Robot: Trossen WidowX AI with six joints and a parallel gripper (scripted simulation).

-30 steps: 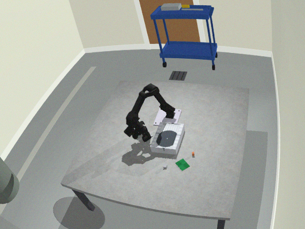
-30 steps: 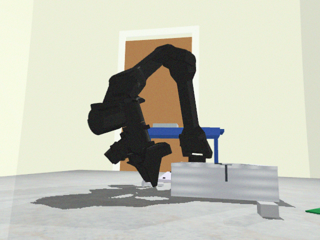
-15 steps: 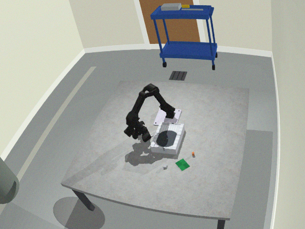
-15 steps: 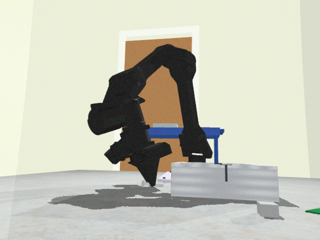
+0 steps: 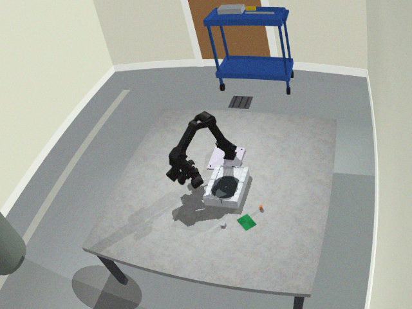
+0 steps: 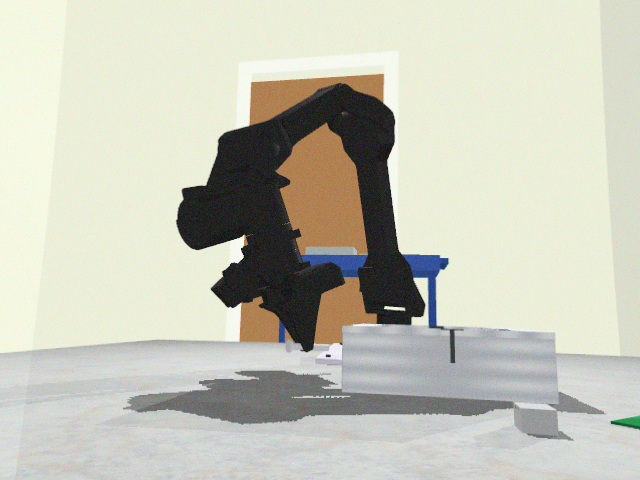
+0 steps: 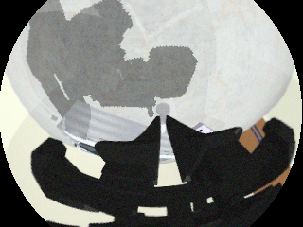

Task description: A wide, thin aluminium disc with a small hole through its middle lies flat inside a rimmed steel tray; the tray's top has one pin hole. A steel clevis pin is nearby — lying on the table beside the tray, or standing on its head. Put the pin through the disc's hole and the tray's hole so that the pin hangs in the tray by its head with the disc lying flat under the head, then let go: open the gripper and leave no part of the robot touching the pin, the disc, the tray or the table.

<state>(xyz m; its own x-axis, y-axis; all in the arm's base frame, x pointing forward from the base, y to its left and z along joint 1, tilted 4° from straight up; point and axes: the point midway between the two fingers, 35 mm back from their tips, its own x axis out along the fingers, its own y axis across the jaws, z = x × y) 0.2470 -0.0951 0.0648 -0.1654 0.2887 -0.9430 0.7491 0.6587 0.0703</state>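
Note:
The steel pin [image 6: 289, 346] [image 7: 163, 109] is held between the fingertips of my gripper [image 6: 308, 349] [image 7: 162, 119]. It lies about level, its round head sticking out on one side and its shank on the other, and it is a little above the table. The rimmed steel tray [image 5: 221, 203] [image 6: 403, 361] [image 7: 118, 126] stands right beside my gripper. The wide disc [image 5: 232, 187] lies flat in the tray, dark in the top view, with a small spot at its middle. The tray's pin hole cannot be made out.
A pale plate with small holes [image 5: 216, 158] [image 6: 333, 354] lies by the arm's base, behind the tray. In front are a small grey block [image 5: 223, 225] [image 6: 535, 419], a green square [image 5: 246, 222] [image 6: 628, 422] and a small orange piece [image 5: 261, 207].

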